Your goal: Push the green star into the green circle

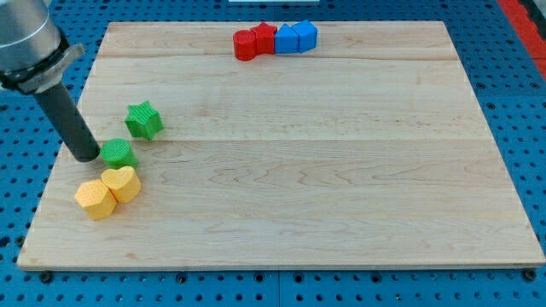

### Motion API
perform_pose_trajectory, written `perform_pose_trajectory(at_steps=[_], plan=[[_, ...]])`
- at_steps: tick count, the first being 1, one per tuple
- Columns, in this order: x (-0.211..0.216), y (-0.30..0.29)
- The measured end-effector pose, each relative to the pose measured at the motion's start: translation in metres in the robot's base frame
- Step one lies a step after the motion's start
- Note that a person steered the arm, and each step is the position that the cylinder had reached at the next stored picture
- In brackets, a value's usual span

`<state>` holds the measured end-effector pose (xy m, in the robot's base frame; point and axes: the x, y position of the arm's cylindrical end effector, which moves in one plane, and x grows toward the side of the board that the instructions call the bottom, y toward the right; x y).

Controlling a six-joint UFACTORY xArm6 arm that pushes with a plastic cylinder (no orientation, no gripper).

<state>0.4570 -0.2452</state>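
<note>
At the left edge of the wooden board (281, 170), you can see my tip (87, 157), which grasps nothing since it is only a bare rod end, resting just to the left of the green circle (119, 153), close enough that contact cannot be told. Up and to the right of that circle, a little apart, sits the green star (144, 119), while two yellow blocks (107, 193) lie just below the circle. Far off along the top edge, two red blocks (255, 41) and two blue blocks (296, 37) stand in a touching row.
</note>
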Motion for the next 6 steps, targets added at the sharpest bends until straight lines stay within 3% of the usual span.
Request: perform_pose_trajectory(at_steps=[1, 2, 3, 6], plan=[[-0.046, 0.000], [-0.069, 0.038], [-0.071, 0.082], [-0.007, 0.048]])
